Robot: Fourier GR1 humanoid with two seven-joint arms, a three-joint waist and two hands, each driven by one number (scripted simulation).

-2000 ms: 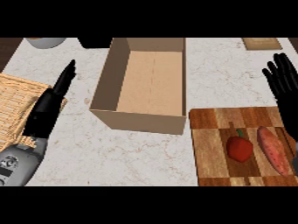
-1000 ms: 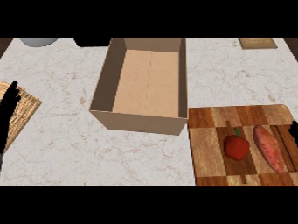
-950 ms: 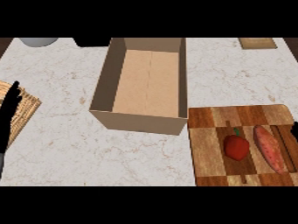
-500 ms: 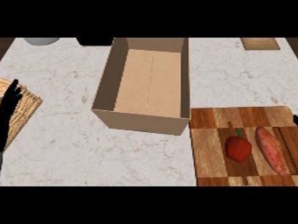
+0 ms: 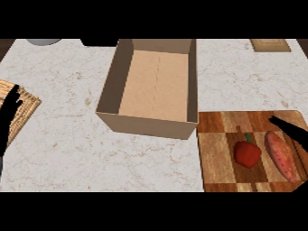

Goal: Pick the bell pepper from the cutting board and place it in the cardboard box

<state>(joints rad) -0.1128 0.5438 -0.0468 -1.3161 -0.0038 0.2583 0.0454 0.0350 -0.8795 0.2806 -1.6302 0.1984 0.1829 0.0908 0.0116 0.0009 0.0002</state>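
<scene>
Your right hand, fingers straight, has edged back in at four o'clock toward the bell pepper; nothing grasped yet.

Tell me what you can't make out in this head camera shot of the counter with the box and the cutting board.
- Right hand: mostly cut off by the view's right edge; only dark fingers show over the cutting board, so its pose is unclear.
- Left hand: wrist cut by the lower left corner.
- Grey object and dark object at the top: cut by the edge, unidentifiable.
- Cardboard box: its near wall hides part of the floor.
</scene>
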